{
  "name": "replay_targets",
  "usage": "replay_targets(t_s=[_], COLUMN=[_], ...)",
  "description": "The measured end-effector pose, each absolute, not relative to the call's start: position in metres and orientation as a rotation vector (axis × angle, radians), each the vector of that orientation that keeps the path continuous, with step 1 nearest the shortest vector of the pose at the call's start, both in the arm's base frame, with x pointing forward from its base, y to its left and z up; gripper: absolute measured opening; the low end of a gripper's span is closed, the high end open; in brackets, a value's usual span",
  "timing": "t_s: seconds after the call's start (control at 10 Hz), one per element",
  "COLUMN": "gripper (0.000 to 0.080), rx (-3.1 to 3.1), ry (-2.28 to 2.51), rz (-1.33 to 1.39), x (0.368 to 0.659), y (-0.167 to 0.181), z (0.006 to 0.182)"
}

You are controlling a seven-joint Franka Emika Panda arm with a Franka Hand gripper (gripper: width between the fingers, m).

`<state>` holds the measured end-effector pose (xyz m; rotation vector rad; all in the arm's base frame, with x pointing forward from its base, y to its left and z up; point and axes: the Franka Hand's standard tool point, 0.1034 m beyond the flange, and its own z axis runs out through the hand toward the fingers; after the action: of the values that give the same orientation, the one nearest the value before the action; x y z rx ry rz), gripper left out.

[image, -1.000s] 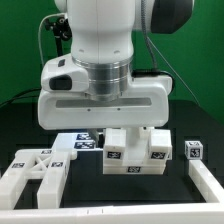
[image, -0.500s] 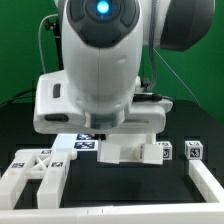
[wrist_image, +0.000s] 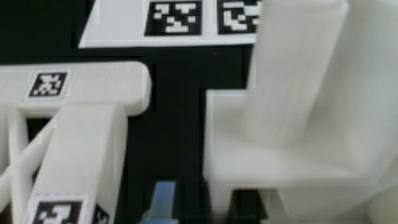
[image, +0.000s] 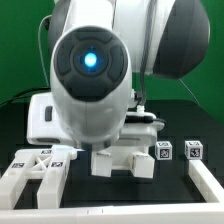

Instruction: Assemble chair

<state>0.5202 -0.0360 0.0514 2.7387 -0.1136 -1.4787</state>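
1. White plastic chair block [image: 125,163] is now sitting near the X-braced chair frame [image: 35,172], on the exterior view's right of it. A second ago it was lying farther from that frame, so it is travelling toward it.
2. Arm [image: 95,75] is pitching forward over the block. Its lit end is now facing the exterior camera, where a second ago the wrist was standing upright.
3. Gripper [wrist_image: 210,206] is barely showing. One bluish fingertip [wrist_image: 164,203] is poking in at the wrist view's edge, close to the block. The jaws are clamped on it. The block is shifting along with the arm.
4. Nearer tagged cube [image: 165,152] and farther tagged cube [image: 193,150] are staying put, past the block from the frame. The nearer one is now standing clear of the block.
5. Marker board [wrist_image: 178,25] is lying flat beyond the frame in the wrist view.
6. Frame and block are still sitting apart, with a dark strip of table [wrist_image: 178,140] showing between them.
7. Judging from this, the block is being turned and set down beside the frame. Nothing is mating yet, and letting go of it is looking like the next need.
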Motion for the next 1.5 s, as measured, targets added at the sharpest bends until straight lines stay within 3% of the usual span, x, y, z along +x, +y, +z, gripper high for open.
replay_targets(t_s=[0.3, 0.9, 1.0, 1.1, 1.2, 1.3, 1.4, 1.5], gripper=[0.0035, 0.0035, 0.0245, 0.0245, 0.0445, 0.0571, 0.0571, 0.0636], rx=[2.683, 2.694, 2.699, 2.703, 2.705, 2.706, 2.707, 2.708], ry=[-0.117, -0.115, -0.116, -0.116, -0.117, -0.118, -0.119, -0.119], rz=[-1.56, -1.556, -1.547, -1.54, -1.536, -1.534, -1.532, -1.531], x=[0.518, 0.518, 0.519, 0.52, 0.52, 0.521, 0.521, 0.521], y=[-0.035, -0.036, -0.037, -0.038, -0.038, -0.039, -0.039, -0.039], z=[0.037, 0.034, 0.033, 0.032, 0.032, 0.032, 0.031, 0.031])
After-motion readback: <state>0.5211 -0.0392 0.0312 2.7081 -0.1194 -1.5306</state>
